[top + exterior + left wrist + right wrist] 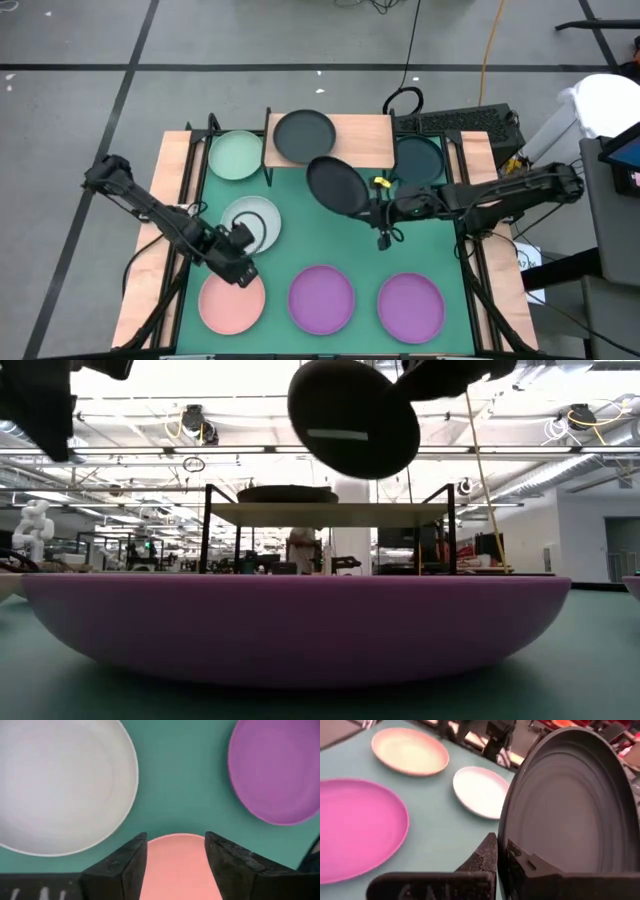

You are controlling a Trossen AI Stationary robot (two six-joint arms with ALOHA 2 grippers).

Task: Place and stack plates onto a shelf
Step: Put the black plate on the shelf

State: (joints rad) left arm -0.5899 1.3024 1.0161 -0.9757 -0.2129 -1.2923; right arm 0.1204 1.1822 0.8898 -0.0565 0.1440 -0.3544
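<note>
My right gripper (375, 200) is shut on a black plate (337, 185), raised above the table in front of the shelf (350, 140); the low view shows this plate (352, 415) higher than the shelf board (330, 513). Another black plate (305, 135) lies flat on the shelf's left half. My left gripper (243, 240) is open and hovers between the white-blue plate (252, 222) and the pink plate (232, 302); in its wrist view it (175, 840) stands over the pink plate's rim (175, 850). The mint plate (236, 155), dark teal plate (418, 160) and two purple plates (321, 298) (411, 305) lie on the table. My right gripper pinches the black plate by its rim (504, 852), on the side toward the table's right. One finger (485, 857) is on the underside and the other (535, 867) inside the dish. The fingers come level from the right. The plate is lifted clear and steeply tilted.
The green mat is bordered by light-wood side strips (170, 190) and black rails. The shelf's right half (365, 135) is bare wood. A keyboard (455, 122) and cables lie beyond the far edge. A purple plate (300, 625) fills the low view's foreground.
</note>
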